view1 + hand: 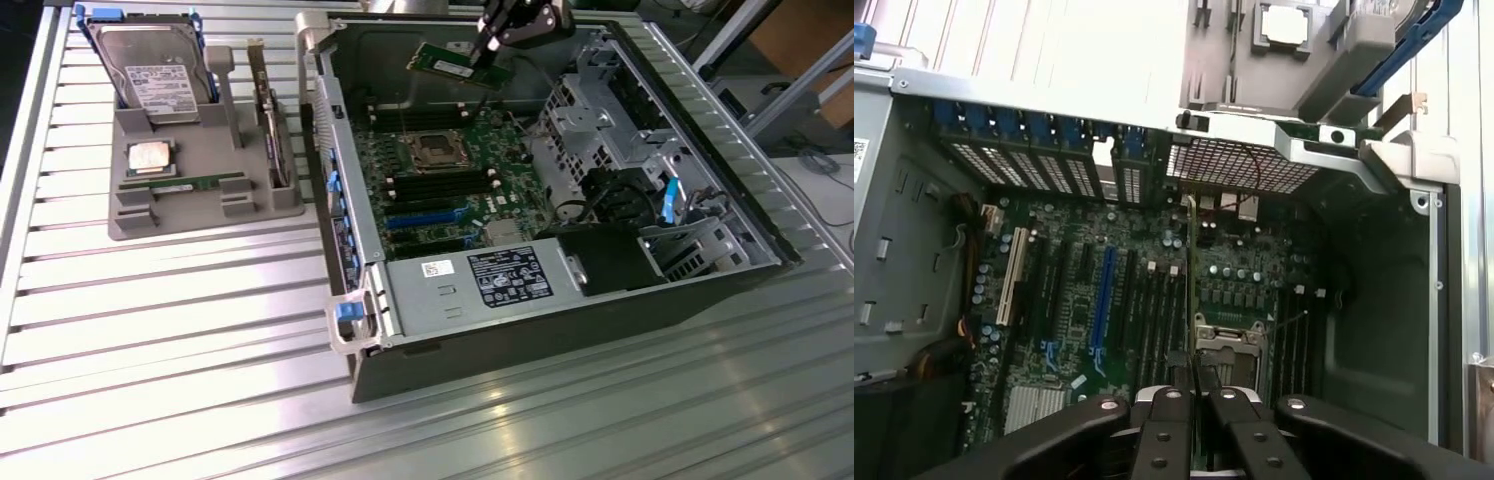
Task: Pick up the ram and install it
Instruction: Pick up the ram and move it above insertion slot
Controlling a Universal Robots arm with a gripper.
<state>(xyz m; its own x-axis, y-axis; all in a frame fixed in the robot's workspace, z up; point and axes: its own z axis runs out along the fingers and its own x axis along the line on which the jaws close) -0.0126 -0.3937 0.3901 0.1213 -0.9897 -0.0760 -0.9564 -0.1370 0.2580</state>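
Observation:
The ram [461, 65], a narrow green stick with black chips, hangs tilted above the far end of the open computer case [350, 200]. My gripper [491, 42] is shut on it at the stick's right end in the exterior view. In the wrist view the ram [1190, 290] appears edge-on as a thin line between my black fingers [1176, 385], above the motherboard [1069, 330]. The long black memory slots [447, 187] lie below, beside the processor socket [437, 150]. The stick is well above the board and touches nothing there.
A grey holder [200, 205] at the exterior view's left carries a hard drive [154, 70], a square silver processor [147, 157], a green strip [180, 183] and an upright card [274, 140]. Inside the case sit a power supply [487, 285] and metal drive cages [601, 110].

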